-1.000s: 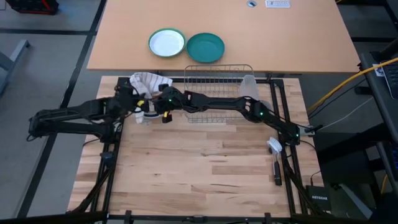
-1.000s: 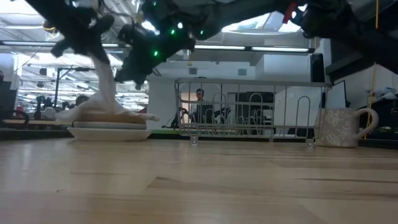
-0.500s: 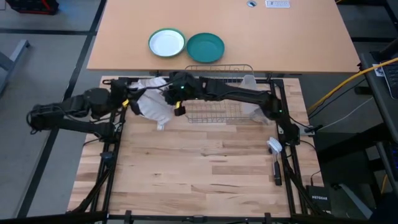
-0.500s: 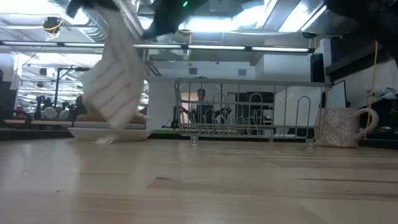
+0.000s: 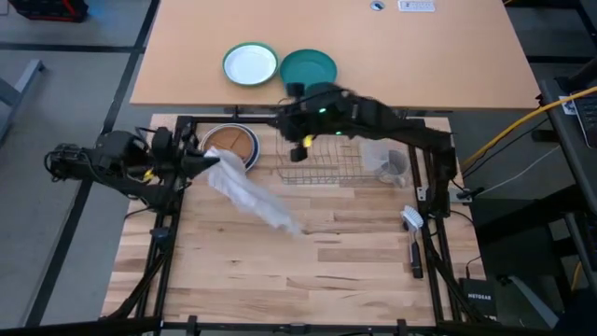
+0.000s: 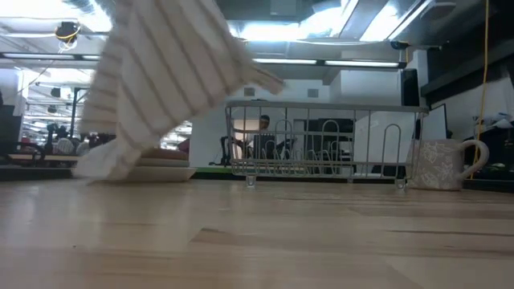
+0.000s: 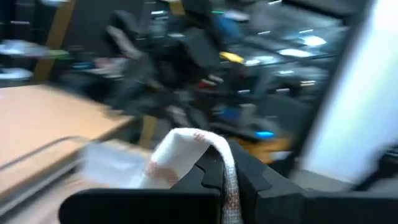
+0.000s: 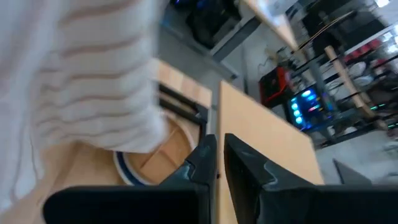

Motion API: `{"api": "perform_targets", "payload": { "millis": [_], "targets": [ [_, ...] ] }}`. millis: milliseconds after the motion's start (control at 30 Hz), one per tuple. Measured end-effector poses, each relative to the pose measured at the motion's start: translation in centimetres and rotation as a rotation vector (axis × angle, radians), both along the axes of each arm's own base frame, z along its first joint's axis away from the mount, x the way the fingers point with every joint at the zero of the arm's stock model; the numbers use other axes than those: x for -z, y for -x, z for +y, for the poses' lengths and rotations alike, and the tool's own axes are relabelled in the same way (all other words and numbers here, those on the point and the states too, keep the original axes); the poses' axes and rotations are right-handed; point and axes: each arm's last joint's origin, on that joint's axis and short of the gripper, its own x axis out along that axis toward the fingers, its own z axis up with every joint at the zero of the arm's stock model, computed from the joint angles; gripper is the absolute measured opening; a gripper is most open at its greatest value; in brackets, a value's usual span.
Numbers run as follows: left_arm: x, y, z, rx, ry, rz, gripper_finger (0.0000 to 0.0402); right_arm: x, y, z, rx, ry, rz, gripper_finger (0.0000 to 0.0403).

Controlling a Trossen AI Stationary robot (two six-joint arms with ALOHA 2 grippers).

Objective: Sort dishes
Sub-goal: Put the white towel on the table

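A tan-brown plate [image 5: 233,145] lies on top of a stack whose white and dark blue rims show beneath it, at the table's far left; the low view shows the stack [image 6: 165,170] too. My left gripper [image 5: 207,161] is at the table's left edge, shut on a white striped towel [image 5: 254,194]. The towel streams out from it toward the near right. My right gripper [image 5: 289,117] hovers high over the far end of the wire dish rack [image 5: 326,142], shut with nothing between its fingers [image 8: 208,163]. My left gripper pinches a bunched fold of the towel [image 7: 198,144] between its two fingers, at the towel's upper end. The fingers reach in about level from the table's left. The rest of the towel [image 6: 161,80] hangs and swings below; whether its lower end touches the table, I cannot tell.
A patterned mug [image 5: 393,166] stands right of the rack, and a dish brush [image 5: 412,238] lies by the right edge. On the far tan table sit a green-rimmed white plate [image 5: 250,65] and a teal plate [image 5: 308,70]. The near wooden table [image 5: 308,280] is bare boards.
My left gripper has risen, tipping up to about level, with the towel. The towel, which lay bunched on the stack, is pulled off and spread out, uncovering the tan-brown plate. My right gripper has risen and gone toward the far right, over the rack.
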Motion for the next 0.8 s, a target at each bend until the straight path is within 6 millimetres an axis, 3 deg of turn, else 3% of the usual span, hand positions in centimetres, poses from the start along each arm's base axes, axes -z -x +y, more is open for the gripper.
{"api": "perform_targets", "payload": {
  "millis": [233,600,800],
  "targets": [
    [-0.5,-3.3,-2.0,0.195,-0.007,-0.102,0.0000,-3.4,3.4,0.5,0.001,0.014,-0.093,0.0037],
    [1.4,-11.5,-4.0,0.200,0.008,-0.220,0.0000,-6.1,6.7,0.9,0.001,0.026,-0.170,0.0037],
    [0.3,-16.2,-4.0,0.217,-0.009,-0.272,0.0000,-7.7,9.5,1.2,0.044,0.046,-0.205,0.0037]
  ]
}}
